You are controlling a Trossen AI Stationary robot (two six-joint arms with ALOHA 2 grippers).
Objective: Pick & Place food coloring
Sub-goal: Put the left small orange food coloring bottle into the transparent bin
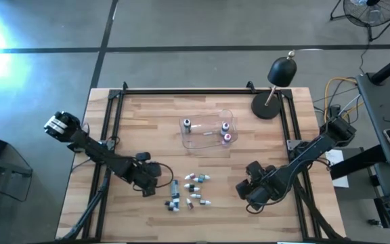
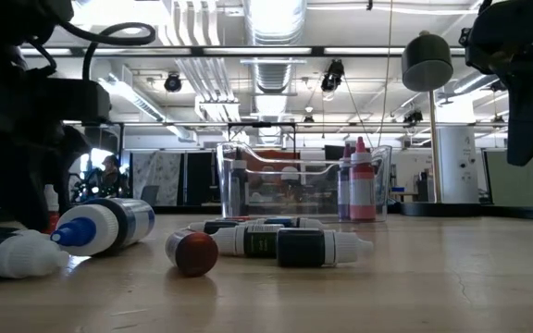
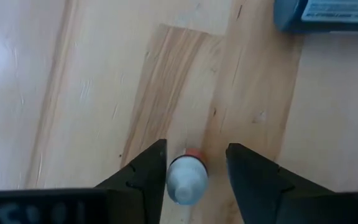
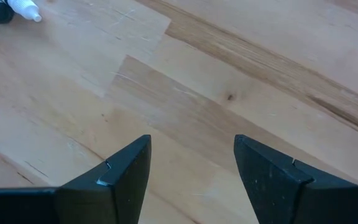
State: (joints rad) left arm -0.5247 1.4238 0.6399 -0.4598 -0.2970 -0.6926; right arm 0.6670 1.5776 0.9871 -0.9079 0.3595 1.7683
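Three bottles stood in tub (image 1: 207, 143), frame centre; loose cluster (image 1: 189, 190) remained below. Left gripper (image 3: 195, 177) straddled small bottle (image 3: 186, 178), not clamped; right gripper (image 4: 191, 171) gaped empty.

A dark arm mass, the left gripper (image 2: 17, 139), is seen low over the pale wooden table (image 2: 433, 287). Just beside it, a blue-bodied dropper bottle with a white tip (image 2: 109, 225) is laid on its side. Farther from it, a bottle with a round brown-red base (image 2: 193, 252) and a dark bottle with a white tip (image 2: 317, 248) are laid flat. Beyond these, a clear plastic tub (image 2: 276, 180) is set, with an upright pink-capped bottle (image 2: 362, 190) inside. A black dome lamp (image 2: 427, 60) is seen well apart, behind.
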